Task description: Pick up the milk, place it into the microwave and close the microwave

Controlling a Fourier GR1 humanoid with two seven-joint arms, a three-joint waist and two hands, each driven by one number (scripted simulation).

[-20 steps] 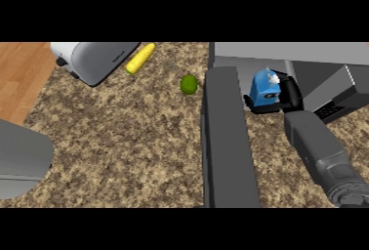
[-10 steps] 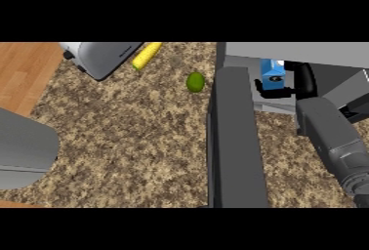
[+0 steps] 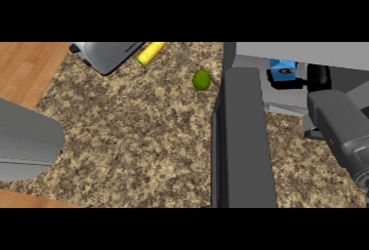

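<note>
The milk (image 3: pixel 282 67), a small blue carton, is at the upper right, inside the grey microwave's (image 3: pixel 317 52) opening, its top hidden under the microwave's roof. My right hand (image 3: pixel 317 78) reaches in from the lower right on its grey forearm, and its black fingers (image 3: pixel 287 84) curl round the carton's lower part. The microwave's door (image 3: pixel 243 141) hangs open, a long dark slab running down the middle of the view, left of my forearm. My left hand does not show; only a grey arm part (image 3: pixel 25 141) sits at the left edge.
On the speckled counter (image 3: pixel 137 127) lie a green oval fruit (image 3: pixel 202 79) close to the door's top left, a yellow item (image 3: pixel 151 52) and a grey appliance (image 3: pixel 108 54) at the back. A wooden surface (image 3: pixel 22 68) borders the counter on the left.
My right hand has carried the milk up and deeper into the microwave's opening. The whole view has shifted, so the counter's objects sit a little more to the right.
</note>
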